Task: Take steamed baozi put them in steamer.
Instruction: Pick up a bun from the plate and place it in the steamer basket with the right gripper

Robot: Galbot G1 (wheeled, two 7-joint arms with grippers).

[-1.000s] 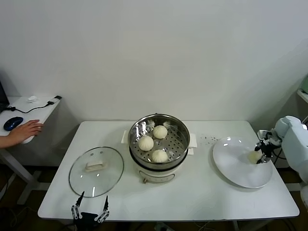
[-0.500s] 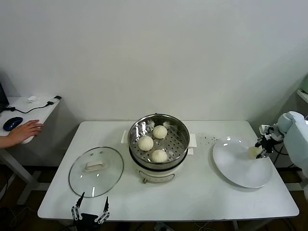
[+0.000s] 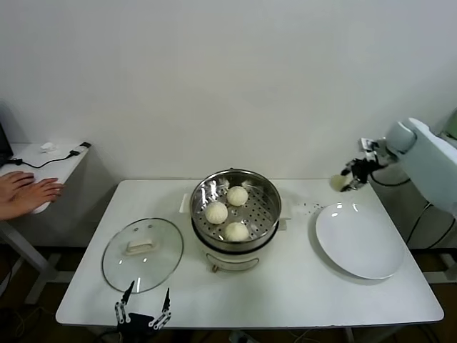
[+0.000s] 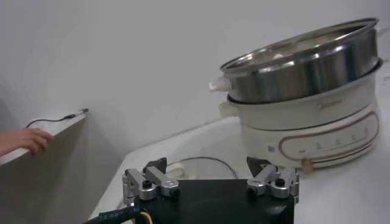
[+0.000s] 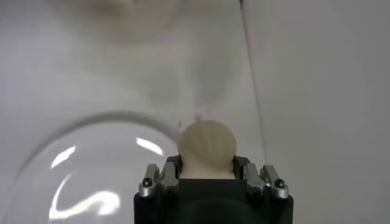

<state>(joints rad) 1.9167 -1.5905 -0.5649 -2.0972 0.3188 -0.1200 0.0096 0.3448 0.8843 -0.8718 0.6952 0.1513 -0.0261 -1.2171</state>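
Observation:
The steamer is a shiny steel pot on a white base at the table's middle; it also shows in the left wrist view. Three baozi lie on its perforated tray. My right gripper is shut on the fourth baozi and holds it in the air above the far left edge of the white plate. My left gripper is open and empty at the table's front edge, near the glass lid.
A round glass lid with a white handle lies left of the steamer. A person's hands rest on a side desk at far left, beside a cable. The wall stands close behind the table.
My right gripper lifted the baozi off the plate and carried it up and left, toward the steamer. The plate now lies bare. The left gripper shifted slightly right.

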